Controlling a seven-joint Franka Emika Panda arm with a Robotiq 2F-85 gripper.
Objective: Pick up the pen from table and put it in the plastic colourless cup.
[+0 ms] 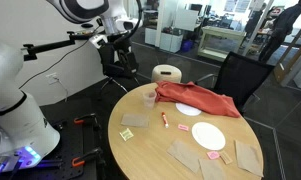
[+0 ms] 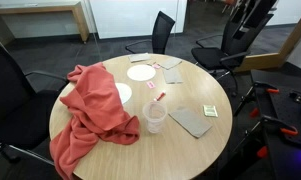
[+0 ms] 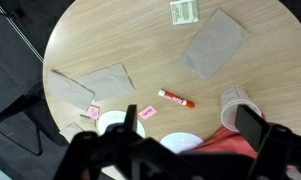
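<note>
The short red pen (image 3: 176, 98) lies flat on the round wooden table (image 3: 110, 40), also seen in both exterior views (image 1: 164, 119) (image 2: 157, 98). The clear plastic cup (image 3: 237, 106) stands upright a little way from the pen, next to the red cloth (image 1: 149, 97) (image 2: 154, 117). My gripper (image 3: 190, 122) is open and empty, high above the table, with the pen and cup between and below its fingers in the wrist view. In an exterior view it hangs beyond the table's far edge (image 1: 117, 45).
A red cloth (image 2: 90, 110) drapes over one side of the table. White plates (image 1: 208, 135) (image 2: 140, 72), brown napkins (image 3: 212, 45), small pink pieces (image 3: 147, 113), a cream cylinder (image 1: 167, 74) and a green packet (image 3: 184, 10) lie around. Black chairs (image 1: 240, 75) ring the table.
</note>
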